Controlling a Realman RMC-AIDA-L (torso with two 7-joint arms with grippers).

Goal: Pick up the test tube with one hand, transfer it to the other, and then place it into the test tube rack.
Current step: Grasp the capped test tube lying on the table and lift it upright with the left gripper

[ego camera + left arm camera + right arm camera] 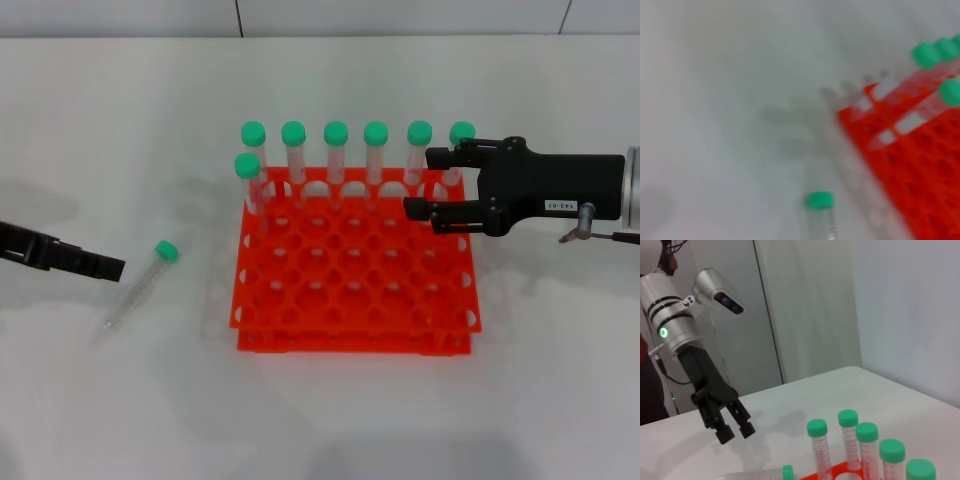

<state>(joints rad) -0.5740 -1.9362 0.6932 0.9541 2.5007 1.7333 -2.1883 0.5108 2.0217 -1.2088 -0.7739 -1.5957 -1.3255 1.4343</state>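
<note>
Test tube [140, 285] lies flat on the white tabletop [330, 420] in the head view, between the left gripper [112, 267] and the orange rack [355, 270]. The right gripper [420, 183], jaws apart and empty, hangs over the rack's far corner. In the left wrist view the green cap [819, 200] shows close by. In the right wrist view the left gripper's jaws are wide open, holding nothing. The tube looks light, hard and slippery; best to pinch it mid-body

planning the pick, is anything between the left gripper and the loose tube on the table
Nothing visible: bare table separates the left gripper from the lying test tube. The orange rack sits beyond it.
</note>
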